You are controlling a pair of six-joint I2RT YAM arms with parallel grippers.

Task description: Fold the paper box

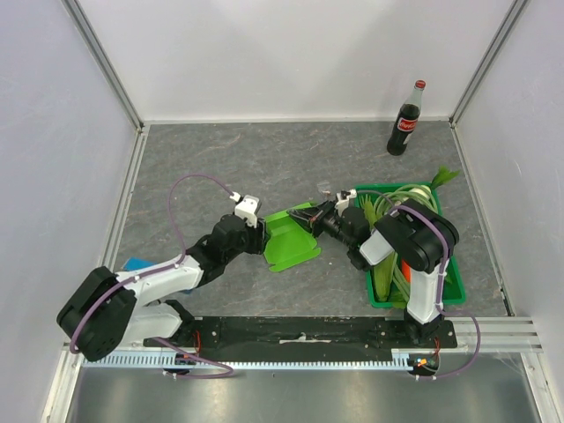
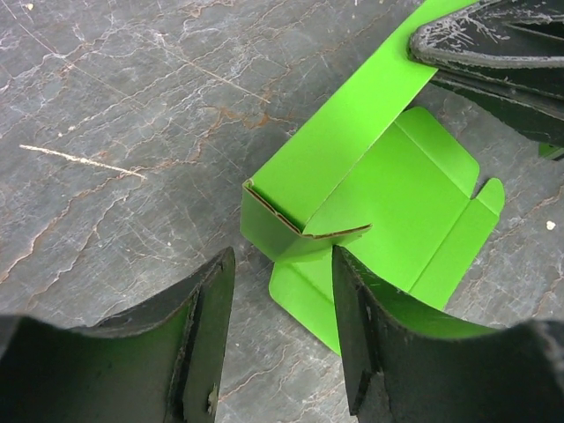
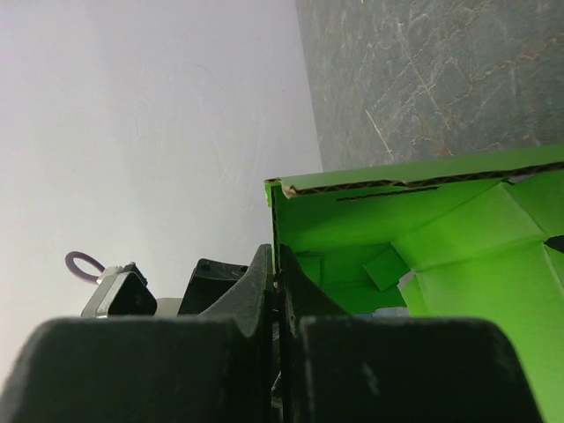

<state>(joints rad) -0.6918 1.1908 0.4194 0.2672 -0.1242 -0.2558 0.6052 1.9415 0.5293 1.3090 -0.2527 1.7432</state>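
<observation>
My right gripper [image 3: 278, 264] pinches a raised flap of the paper box [image 1: 291, 236] on the desk [image 1: 220, 159]. My left gripper [image 2: 282, 264], half-open and empty, seems to straddle its corner. Closing off-crease could crumple the card.

The paper box [image 1: 291, 236] lies on the table [image 1: 220, 159]. From it, the crate [image 1: 392, 187] sits at three o'clock, the bottle [image 1: 405, 119] at one o'clock, and a small block [image 1: 134, 263] at eight o'clock.

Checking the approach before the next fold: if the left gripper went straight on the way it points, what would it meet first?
Most likely the paper box: its raised folded corner sits just ahead of the open left gripper, in line with the gap between its fingers. How near is unclear.
</observation>
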